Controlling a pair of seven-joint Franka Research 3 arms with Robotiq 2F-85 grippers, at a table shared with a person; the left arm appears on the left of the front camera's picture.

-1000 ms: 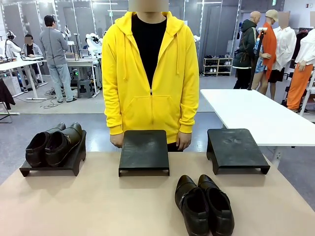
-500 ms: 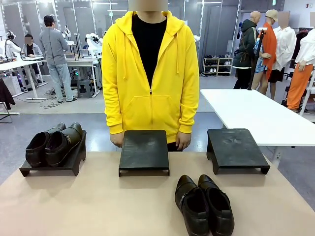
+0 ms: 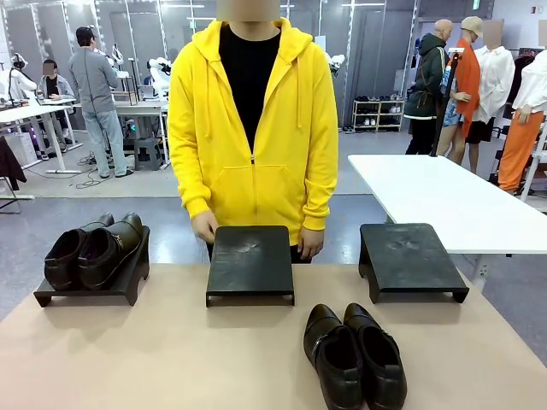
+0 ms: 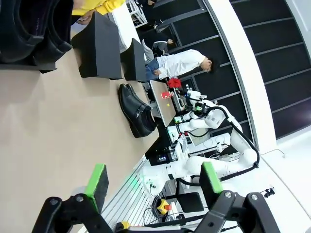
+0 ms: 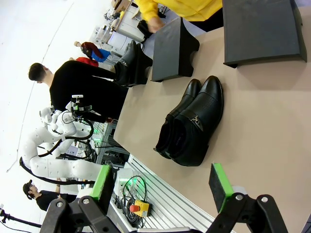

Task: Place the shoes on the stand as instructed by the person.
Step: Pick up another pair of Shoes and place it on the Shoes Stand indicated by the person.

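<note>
Black shoe pair (image 3: 92, 249) is set on the left stand (image 3: 85, 295); a second shoe pair (image 3: 355, 354) is laid on the near worktop (image 3: 171, 359), right of centre. Left fingers (image 4: 97, 182) and right fingers (image 5: 217, 187) are spread wide, empty.

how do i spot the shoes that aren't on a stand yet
Start at the tan table before the person in yellow. The loose pair lies on the bare tabletop at the near edge, right of centre; the other pair sits on the left stand.
</note>
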